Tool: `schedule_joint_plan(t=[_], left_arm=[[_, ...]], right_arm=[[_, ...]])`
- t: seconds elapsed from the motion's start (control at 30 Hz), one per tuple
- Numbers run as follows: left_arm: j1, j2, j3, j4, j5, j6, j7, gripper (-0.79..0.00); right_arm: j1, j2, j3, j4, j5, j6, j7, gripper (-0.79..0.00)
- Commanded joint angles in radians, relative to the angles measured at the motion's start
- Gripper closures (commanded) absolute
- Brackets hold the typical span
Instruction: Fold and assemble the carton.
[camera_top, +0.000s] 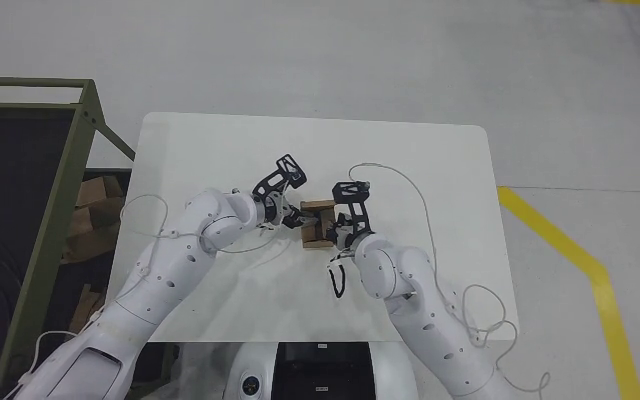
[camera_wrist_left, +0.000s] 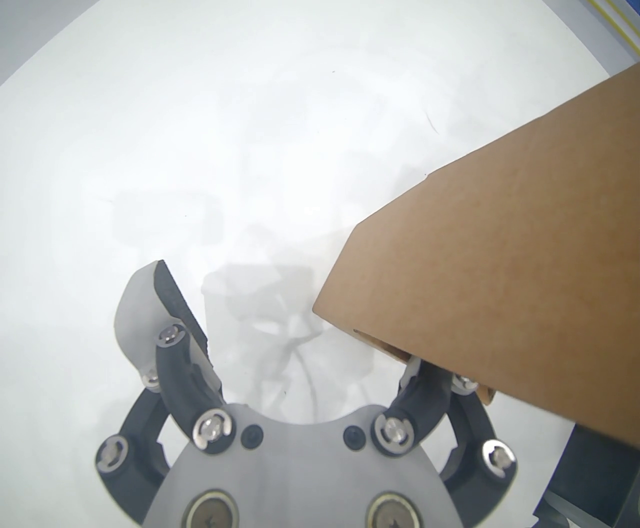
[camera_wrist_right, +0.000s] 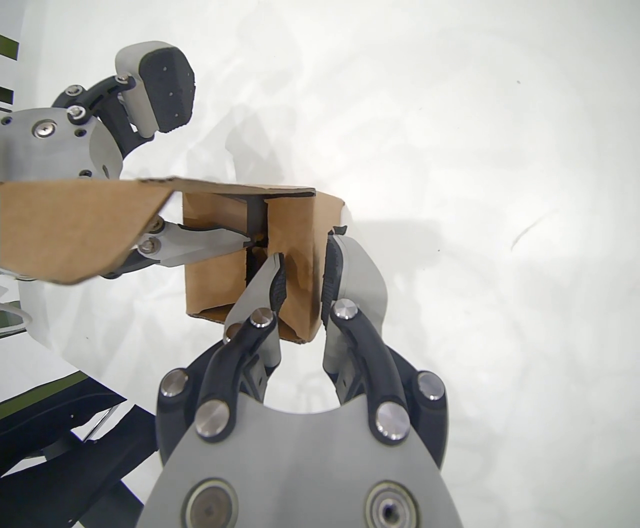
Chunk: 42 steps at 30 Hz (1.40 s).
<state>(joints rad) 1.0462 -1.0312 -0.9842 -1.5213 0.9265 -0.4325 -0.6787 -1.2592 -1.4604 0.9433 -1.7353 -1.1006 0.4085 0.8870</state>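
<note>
Right wrist view: right jaws pinch carton (camera_wrist_right: 295, 225) wall | left finger (camera_wrist_right: 200, 245) inside carton.

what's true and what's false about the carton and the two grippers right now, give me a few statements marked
1. The right gripper is clamped on a wall of the carton. True.
2. The left gripper is shut. False: it is open, with one finger inside the carton and the other free.
3. The carton lies flat and unfolded. False: its walls stand, and a flap sticks out open.
4. Cardboard pieces lie in the green frame beside the table. True.
</note>
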Motion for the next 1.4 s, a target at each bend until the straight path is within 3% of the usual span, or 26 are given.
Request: schedule_joint_plan(t=[0.0, 0.63, 0.87, 0.93, 1.2, 1.37], left_arm=[[0.001, -0.001, -0.001, -0.004, 0.0, 0.002, -0.003, -0.785], [0.025, 0.003, -0.037, -0.049, 0.005, -0.006, -0.015, -0.785], [0.023, 0.025, -0.109, -0.038, -0.067, -0.158, -0.095, -0.785], [0.03, 0.031, -0.13, -0.04, -0.062, -0.166, -0.101, -0.785], [0.09, 0.045, -0.235, -0.057, -0.125, -0.064, -0.025, -0.785], [0.089, 0.037, -0.227, -0.056, -0.165, 0.035, -0.009, -0.785]], right_arm=[[0.003, -0.001, -0.002, 0.003, -0.003, 0.0, 0.002, -0.142], [0.012, -0.008, -0.01, 0.015, -0.015, 0.007, 0.013, -0.132], [0.007, -0.009, -0.002, 0.011, -0.017, 0.013, 0.005, -0.111], [0.006, -0.009, 0.001, 0.011, -0.017, 0.016, 0.003, -0.105], [0.001, -0.011, 0.008, 0.008, -0.019, 0.03, -0.01, -0.083], [-0.002, -0.013, 0.01, 0.006, -0.021, 0.036, -0.015, -0.08]])
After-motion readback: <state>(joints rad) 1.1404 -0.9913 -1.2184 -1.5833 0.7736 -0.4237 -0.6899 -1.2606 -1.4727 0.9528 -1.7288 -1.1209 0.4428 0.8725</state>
